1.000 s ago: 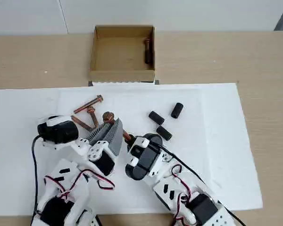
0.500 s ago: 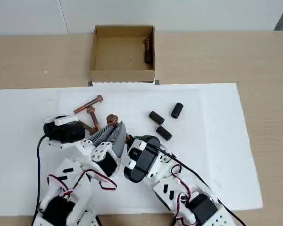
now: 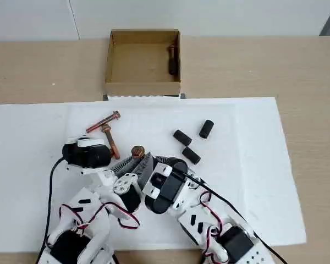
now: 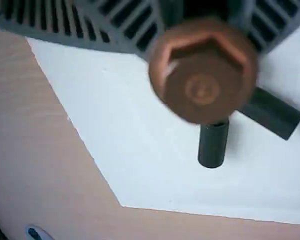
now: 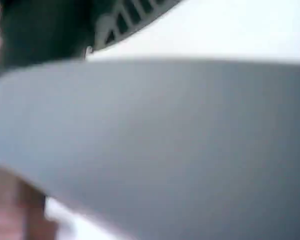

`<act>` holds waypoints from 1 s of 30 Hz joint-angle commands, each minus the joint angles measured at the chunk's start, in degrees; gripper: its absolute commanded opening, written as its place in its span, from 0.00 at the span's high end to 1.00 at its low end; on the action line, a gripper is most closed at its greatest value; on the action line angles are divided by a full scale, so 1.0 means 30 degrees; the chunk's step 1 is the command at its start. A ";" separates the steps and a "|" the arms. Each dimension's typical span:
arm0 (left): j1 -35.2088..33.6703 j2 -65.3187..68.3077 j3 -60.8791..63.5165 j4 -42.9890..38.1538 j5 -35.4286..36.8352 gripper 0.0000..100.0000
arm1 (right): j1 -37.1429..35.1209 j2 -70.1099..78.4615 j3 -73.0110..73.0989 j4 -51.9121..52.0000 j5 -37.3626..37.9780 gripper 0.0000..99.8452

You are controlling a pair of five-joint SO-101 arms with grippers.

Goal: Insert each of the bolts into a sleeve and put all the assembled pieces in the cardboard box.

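Left gripper (image 3: 138,158) grips the copper hex-head bolt (image 4: 202,75). My judgement: line its shank squarely with the bore of a black cylindrical sleeve (image 4: 212,145), then push slowly.

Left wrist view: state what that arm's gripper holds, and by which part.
The left gripper holds a copper bolt, gripped by its shank, which is hidden between the ribbed fingers; the hex head stands free.

white paper sheet (image 3: 253,165) on wood table (image 3: 308,66), white wall (image 3: 209,16) in bkgd
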 commanded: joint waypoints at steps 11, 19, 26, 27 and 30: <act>-0.1788 -0.0059 -0.1245 0.0205 -0.2198 0.78 | -0.0044 -0.0249 -0.0674 -0.0718 0.0088 1.00; -0.1788 -0.0059 -0.2388 0.0879 -0.2432 0.86 | -0.0015 -0.0278 -0.0586 -0.0718 0.0088 1.00; -0.1934 -0.0088 -0.2828 0.0762 -0.4454 0.99 | 0.1861 -0.0278 -0.0703 -0.0689 -0.0498 1.00; -0.2256 -0.0088 -0.2769 0.0762 -0.5011 1.00 | 0.2271 -0.0278 -0.0762 -0.0689 -0.0967 1.00; -0.3985 -0.0059 -0.2183 0.0791 -0.6476 0.99 | 0.3443 -0.0249 -0.0762 -0.0484 -0.2081 1.00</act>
